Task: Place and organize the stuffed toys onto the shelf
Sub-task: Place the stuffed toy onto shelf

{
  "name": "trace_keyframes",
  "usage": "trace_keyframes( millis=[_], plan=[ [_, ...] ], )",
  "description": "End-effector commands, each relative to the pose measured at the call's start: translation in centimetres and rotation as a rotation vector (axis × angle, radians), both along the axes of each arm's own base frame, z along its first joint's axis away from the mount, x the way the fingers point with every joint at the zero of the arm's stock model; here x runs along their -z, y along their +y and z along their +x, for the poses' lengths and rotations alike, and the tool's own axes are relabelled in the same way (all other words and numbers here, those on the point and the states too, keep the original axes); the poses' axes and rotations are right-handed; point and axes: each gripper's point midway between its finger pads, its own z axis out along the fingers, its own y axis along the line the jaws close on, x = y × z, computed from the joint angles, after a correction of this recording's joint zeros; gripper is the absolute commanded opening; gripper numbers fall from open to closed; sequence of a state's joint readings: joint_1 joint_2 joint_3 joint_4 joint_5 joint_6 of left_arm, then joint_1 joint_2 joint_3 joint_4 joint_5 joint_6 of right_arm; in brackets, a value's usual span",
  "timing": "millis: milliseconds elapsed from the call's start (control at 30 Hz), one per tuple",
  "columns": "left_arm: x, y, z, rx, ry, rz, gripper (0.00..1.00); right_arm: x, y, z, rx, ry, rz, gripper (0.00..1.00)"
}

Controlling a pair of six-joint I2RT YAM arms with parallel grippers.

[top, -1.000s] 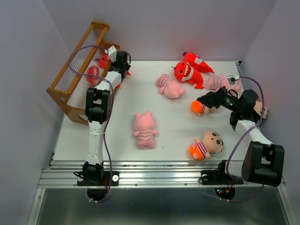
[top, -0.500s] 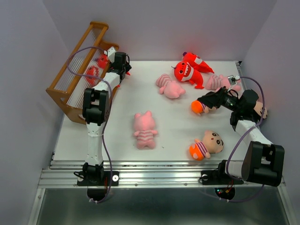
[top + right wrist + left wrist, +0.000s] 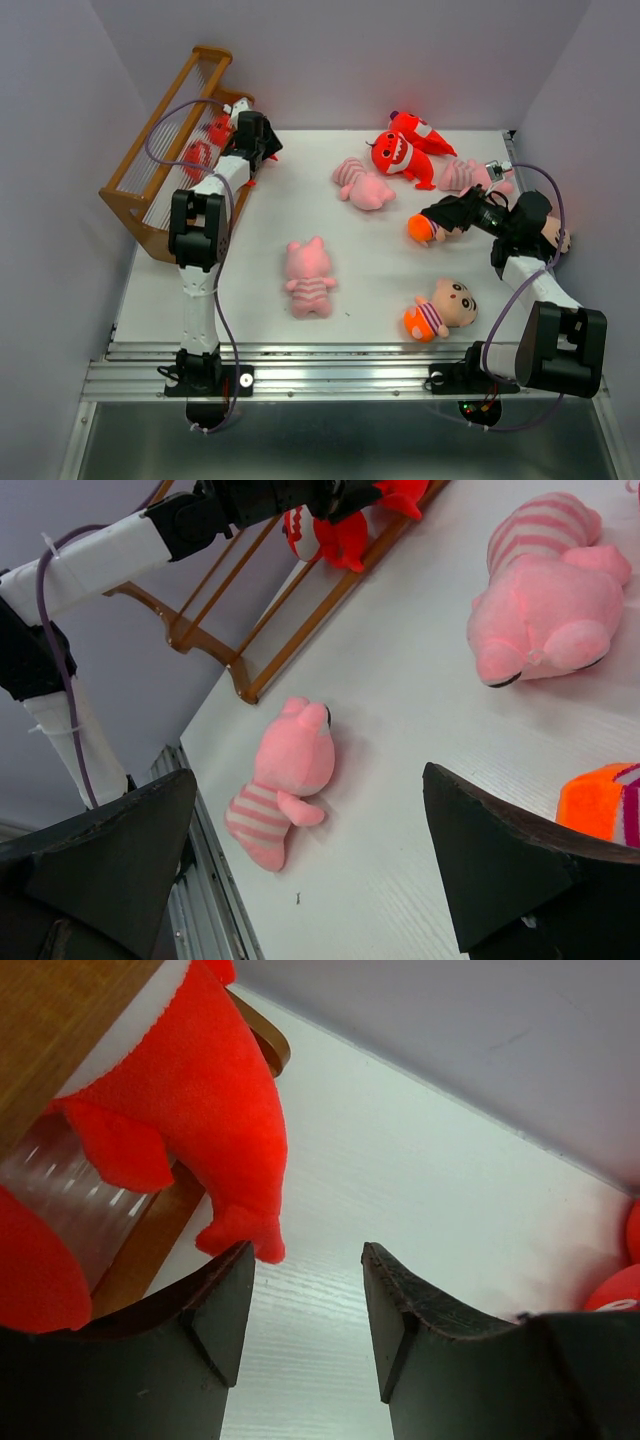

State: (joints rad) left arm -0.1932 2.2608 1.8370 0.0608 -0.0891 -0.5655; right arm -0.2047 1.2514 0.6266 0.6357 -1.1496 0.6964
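The task is judged to be at an early stage, since only 2 of the 10 stuffed toys are seen on the shelf (image 3: 125,200): a lower red monster (image 3: 199,156) and an upper red monster (image 3: 221,128), both lodged against the slatted bars at its far end. The left gripper (image 3: 307,1260) is held just beside that end, its jaws partly apart with nothing between them, and a red foot hangs at the tip of 1 finger. 8 toys are left lying on the tabletop (image 3: 250,260): a near pig (image 3: 308,278), a middle pig (image 3: 362,183), a far pig (image 3: 468,176), a toothy monster (image 3: 398,155), a back monster (image 3: 420,130), a front boy doll (image 3: 442,308), an orange-bottomed doll (image 3: 424,228), and what appears to be a third doll (image 3: 558,238), partly hidden behind the right arm. The right gripper (image 3: 437,212) is spread wide and holds nothing, with the orange-bottomed doll just beside its fingers. That doll is judged to be the likeliest next pick.
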Motion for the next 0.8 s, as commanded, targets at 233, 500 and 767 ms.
trace_keyframes(
  millis=[233, 500, 767],
  plan=[
    [-3.9, -0.4, -2.3, 0.107, -0.031, 0.088, 0.58, -1.6, -0.2, 0.1, -0.004, -0.075, -0.019, 1.00],
    [-2.3, 1.5, -3.9, -0.015, 0.043, 0.215, 0.59, -1.7, -0.2, 0.1, -0.006, -0.075, -0.019, 1.00],
    [-1.7, 1.5, -5.0, -0.057, 0.072, 0.329, 0.59, -1.6, -0.2, 0.1, -0.008, -0.076, -0.020, 1.00]
  ],
)
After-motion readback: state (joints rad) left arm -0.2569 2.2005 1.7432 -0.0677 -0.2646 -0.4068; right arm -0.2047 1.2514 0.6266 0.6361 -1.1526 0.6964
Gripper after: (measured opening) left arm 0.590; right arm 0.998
